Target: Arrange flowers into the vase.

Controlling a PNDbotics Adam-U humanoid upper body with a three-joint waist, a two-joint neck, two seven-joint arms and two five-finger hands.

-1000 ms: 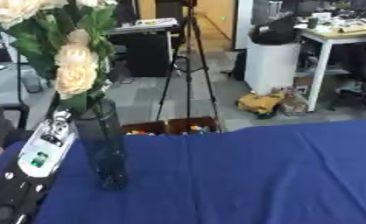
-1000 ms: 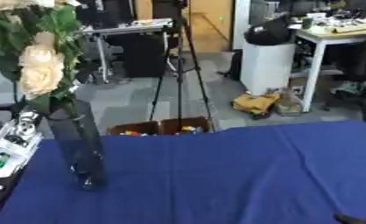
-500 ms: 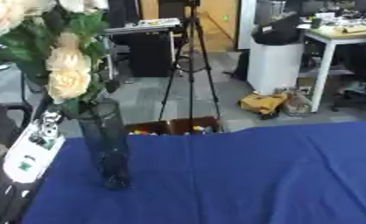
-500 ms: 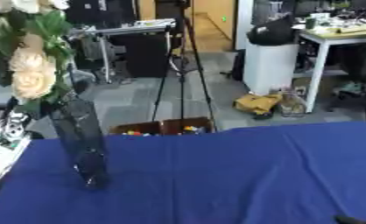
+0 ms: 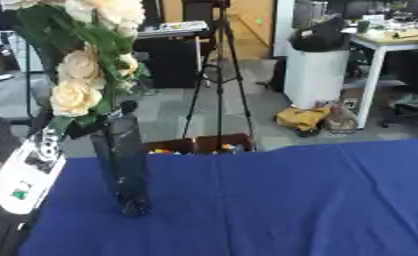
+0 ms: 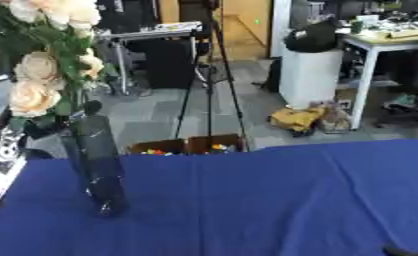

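Flowers, cream roses with dark green leaves, stand with their stems down in the tall dark glass vase at the left of the blue-covered table. The vase stands upright on the cloth, its base near the left edge. Set against the pictures from a second ago, the vase sits in nearly the same place in both eye views, and so does the room behind it. The whole picture has hardly shifted, which points to no move of the vase. The blooms have swung round over the vase mouth.

The robot's left arm, white-cased with black parts, shows at the left edge just beside the vase. Its hand is at the rose stems by the vase mouth, but whether the dark fingers are spread or curled cannot be told. Only a dark sliver shows at the lower right corner; whether it is the right hand cannot be told either.

Judgement: the flowers are already placed and the task appears at or near completion. No loose stems are visible on the cloth.
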